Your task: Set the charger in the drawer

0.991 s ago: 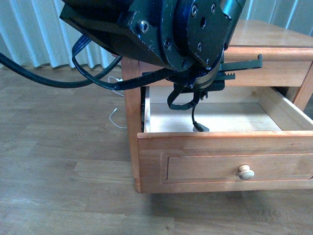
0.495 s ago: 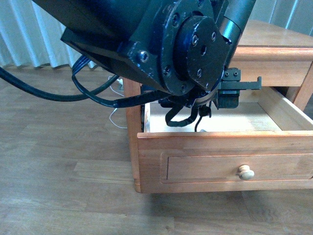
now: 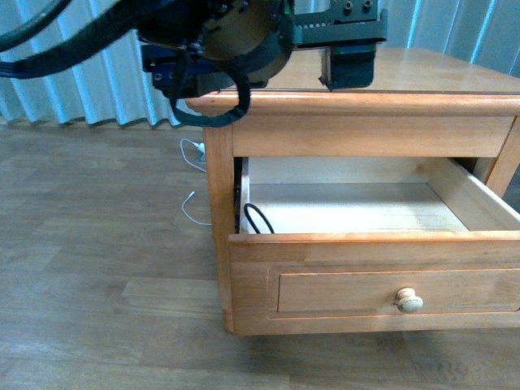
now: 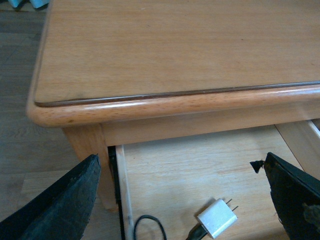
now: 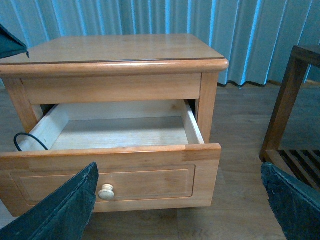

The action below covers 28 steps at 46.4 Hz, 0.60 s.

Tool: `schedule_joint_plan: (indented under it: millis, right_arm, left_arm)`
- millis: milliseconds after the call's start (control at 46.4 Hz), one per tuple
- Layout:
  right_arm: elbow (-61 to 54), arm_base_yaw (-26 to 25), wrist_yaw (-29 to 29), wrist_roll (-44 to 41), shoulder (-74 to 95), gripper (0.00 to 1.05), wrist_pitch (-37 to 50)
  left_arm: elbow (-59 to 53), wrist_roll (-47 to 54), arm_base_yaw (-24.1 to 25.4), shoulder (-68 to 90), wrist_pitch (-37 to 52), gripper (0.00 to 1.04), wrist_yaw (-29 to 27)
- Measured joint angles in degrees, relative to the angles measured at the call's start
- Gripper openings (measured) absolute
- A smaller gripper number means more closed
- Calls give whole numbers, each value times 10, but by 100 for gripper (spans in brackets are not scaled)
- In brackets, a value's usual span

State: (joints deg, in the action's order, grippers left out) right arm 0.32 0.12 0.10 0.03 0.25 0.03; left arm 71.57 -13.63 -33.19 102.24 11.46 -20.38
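- A thin white cable [image 3: 189,205] lies on the wooden floor [image 3: 97,276] to the left of the drawer [image 3: 374,238], well apart from it, in front of the pale blue curtain [image 3: 73,81].
- The left gripper [image 4: 180,160] hangs above the drawer, over the front edge of the counter [image 3: 422,73]. Its jaws are spread wide with nothing between them; the 2 dark fingers [image 4: 65,210] frame the wrist view on either side.
- The charger [image 4: 216,218] lies inside the drawer, on its pale floor, free of both grippers. The white plug block rests flat with its 2 prongs showing, towards the drawer's front panel.
- The charger's black cable curls in a loop against the drawer's left wall. In the front view only this loop shows above the drawer's front rim, at its left corner.
- The drawer is pulled well out from under the counter. It is the only one, honey-coloured, with a recessed front panel and 1 round pale knob [image 3: 409,301].
- The right gripper [image 5: 178,167] is held in front of the drawer, apart from it and facing its front panel. Its jaws are also wide apart and hold nothing.
- A darker wooden frame [image 5: 282,105] stands on the floor to the right of the drawer, apart from it.
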Motion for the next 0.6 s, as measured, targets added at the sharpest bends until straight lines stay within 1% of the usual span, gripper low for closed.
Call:
schedule_joint_plan:
  millis: [323,452,603]
  right_arm:
    - [0,0,0,0,0,97,0]
    - [0,0,0,0,0,97,0]
    - [0,0,0,0,0,97,0]
  left_arm:
    - [-79,1,30,-105,1,99,2]
    - [-139,3,51,-203,1,99,0]
    - [-204,3,64,-308,-12,99,-7]
